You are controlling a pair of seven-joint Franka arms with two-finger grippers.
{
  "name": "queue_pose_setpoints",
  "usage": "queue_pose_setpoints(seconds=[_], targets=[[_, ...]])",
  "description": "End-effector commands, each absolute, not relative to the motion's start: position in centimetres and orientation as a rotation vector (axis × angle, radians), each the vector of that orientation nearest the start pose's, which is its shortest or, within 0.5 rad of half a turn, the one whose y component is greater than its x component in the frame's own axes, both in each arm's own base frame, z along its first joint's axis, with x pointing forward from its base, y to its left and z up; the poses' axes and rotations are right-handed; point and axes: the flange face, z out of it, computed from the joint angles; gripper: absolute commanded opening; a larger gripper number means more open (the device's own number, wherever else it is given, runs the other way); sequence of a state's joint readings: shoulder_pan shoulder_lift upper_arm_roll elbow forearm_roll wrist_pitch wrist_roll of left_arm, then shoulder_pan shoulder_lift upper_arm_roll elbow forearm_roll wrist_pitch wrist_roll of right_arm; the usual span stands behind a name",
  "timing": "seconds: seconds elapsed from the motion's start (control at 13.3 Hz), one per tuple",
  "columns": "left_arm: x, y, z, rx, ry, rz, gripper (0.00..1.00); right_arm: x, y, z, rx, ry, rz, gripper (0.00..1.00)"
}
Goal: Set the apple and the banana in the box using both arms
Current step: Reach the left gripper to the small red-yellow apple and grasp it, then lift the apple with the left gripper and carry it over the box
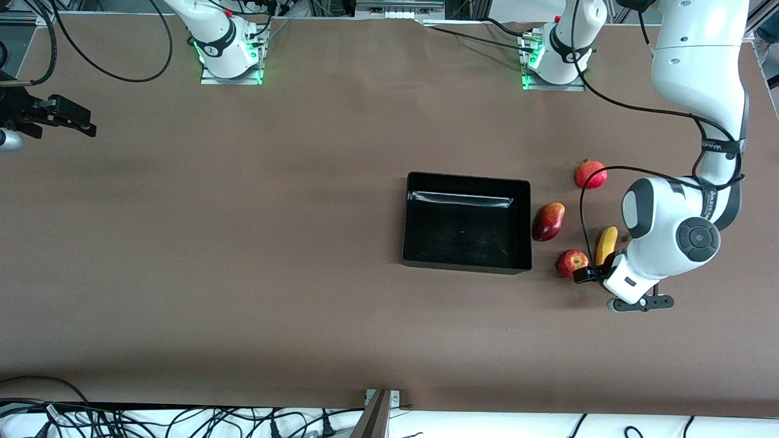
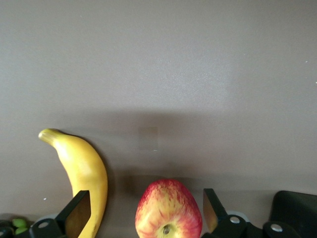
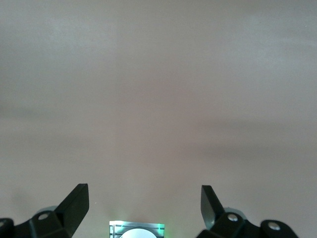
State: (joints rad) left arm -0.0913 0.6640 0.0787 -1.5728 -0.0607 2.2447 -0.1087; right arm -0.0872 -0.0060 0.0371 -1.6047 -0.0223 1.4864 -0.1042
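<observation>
A brown counter (image 1: 243,255) carries one apple (image 1: 571,261), one banana (image 1: 606,244), one black box (image 1: 414,255), one mango (image 1: 548,221) and one pomegranate (image 1: 591,174), all toward the left arm's end. The apple sits just beside the banana, apart from it, nearer the front camera than the mango; the box, with nothing in it, lies beside the mango toward the right arm's end. The left arm bends down from its base, its wrist low over the fruit; the left tool (image 2: 146,210) has its fingers spread wide, the apple between them untouched, the banana beside one finger. The right arm waits at the counter's edge, the right tool (image 3: 144,204) also spread wide over bare counter
</observation>
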Motion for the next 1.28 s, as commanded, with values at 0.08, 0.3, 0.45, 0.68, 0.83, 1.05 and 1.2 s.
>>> queue_pose_setpoints(seconds=[0.08,0.3,0.45,0.68,0.83,1.05,1.2], targets=[[70.3,-2.9,24.0,-3.145,-0.321,-0.052,1.0,54.2,-3.7,61.0,-3.136,-0.059,0.191,1.0],[68.7,-3.3,20.5,-3.14,-0.335,-0.081,1.0,54.2,-3.6,60.9,-3.134,-0.062,0.193,1.0],[67.9,-3.8,19.1,-3.136,-0.313,-0.064,1.0,54.2,-3.6,60.9,-3.134,-0.064,0.193,1.0],[66.9,-3.7,18.0,-3.132,-0.314,-0.021,1.0,54.2,-3.6,60.9,-3.133,-0.067,0.193,1.0],[66.5,-3.6,17.6,-3.13,-0.317,-0.005,1.0,54.2,-3.6,60.9,-3.133,-0.067,0.193,1.0],[65.8,-3.6,16.9,-3.125,-0.333,0.024,1.0,54.2,-3.6,60.9,-3.133,-0.067,0.193,1.0],[65.4,-4.1,16.6,-3.119,-0.371,0.036,1.0,54.2,-3.6,60.8,-3.133,-0.069,0.195,1.0]])
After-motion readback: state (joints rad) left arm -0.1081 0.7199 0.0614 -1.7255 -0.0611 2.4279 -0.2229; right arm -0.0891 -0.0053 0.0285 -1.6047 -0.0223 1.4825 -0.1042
